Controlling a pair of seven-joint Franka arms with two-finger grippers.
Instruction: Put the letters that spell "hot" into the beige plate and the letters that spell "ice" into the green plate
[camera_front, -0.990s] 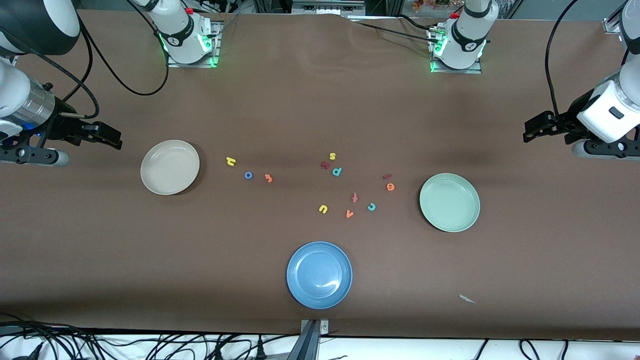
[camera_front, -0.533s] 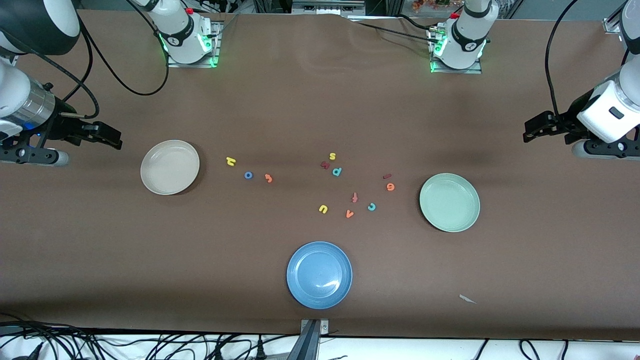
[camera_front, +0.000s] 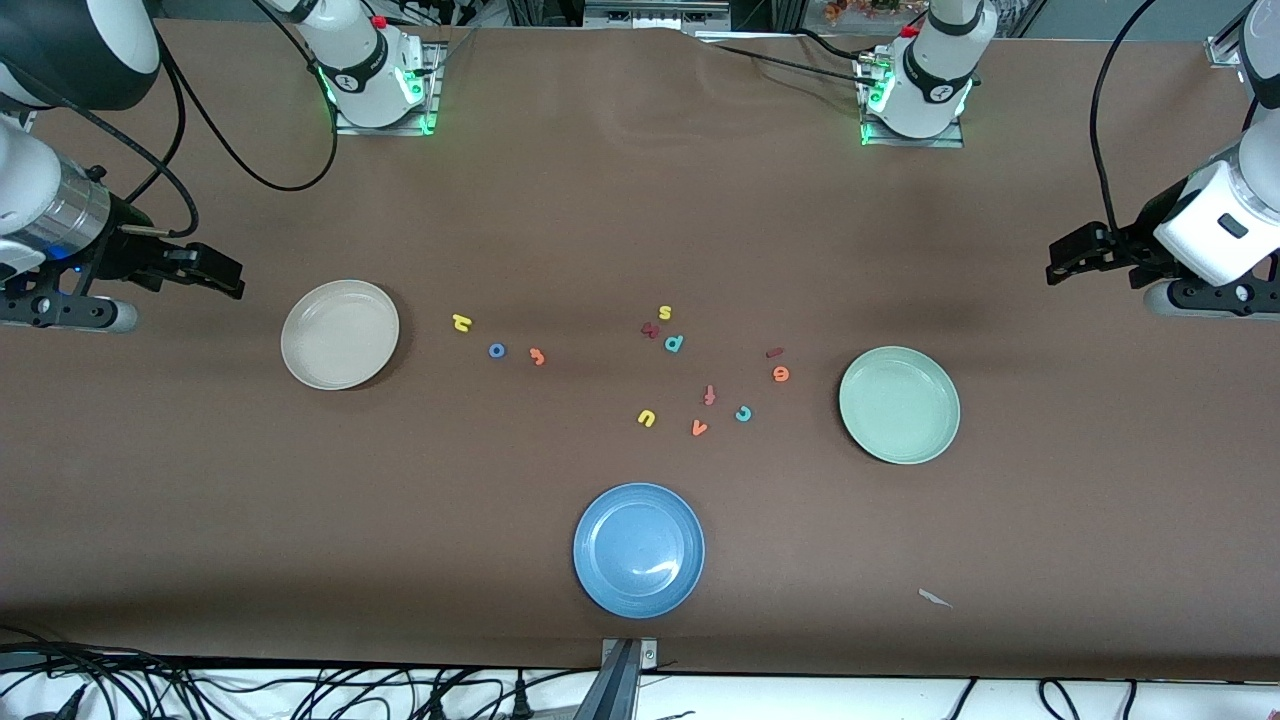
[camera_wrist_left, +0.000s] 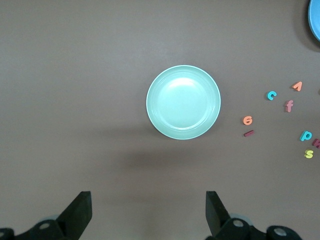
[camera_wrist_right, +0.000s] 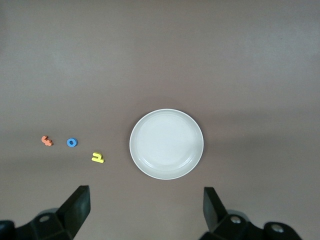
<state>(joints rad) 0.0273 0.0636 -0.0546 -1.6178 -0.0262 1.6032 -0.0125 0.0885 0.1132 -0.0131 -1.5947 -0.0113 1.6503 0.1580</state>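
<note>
I read only loose foam letters mid-frame: yellow h (camera_front: 461, 322), blue o (camera_front: 497, 350), orange t (camera_front: 537, 356), yellow s (camera_front: 665, 312), teal p (camera_front: 674, 343), yellow u (camera_front: 646, 418), red-orange f (camera_front: 709, 395), orange v (camera_front: 699, 428), teal c (camera_front: 743, 413), orange e (camera_front: 781, 374).

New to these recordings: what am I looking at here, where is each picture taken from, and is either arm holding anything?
Two robot arms share a brown table. The wide picture looks down from across it; the other two come from cameras on the arms' wrists. The left gripper hangs open over the table's left-arm end, the right gripper open over the other end; neither holds anything. The beige plate lies nearest the right gripper, the green plate nearest the left, and a blue plate closest to the front camera. All three are empty. Beside the beige plate lie the yellow h, blue o and orange t. More foam letters lie scattered mid-table, including the maroon i, orange e and teal c.
</note>
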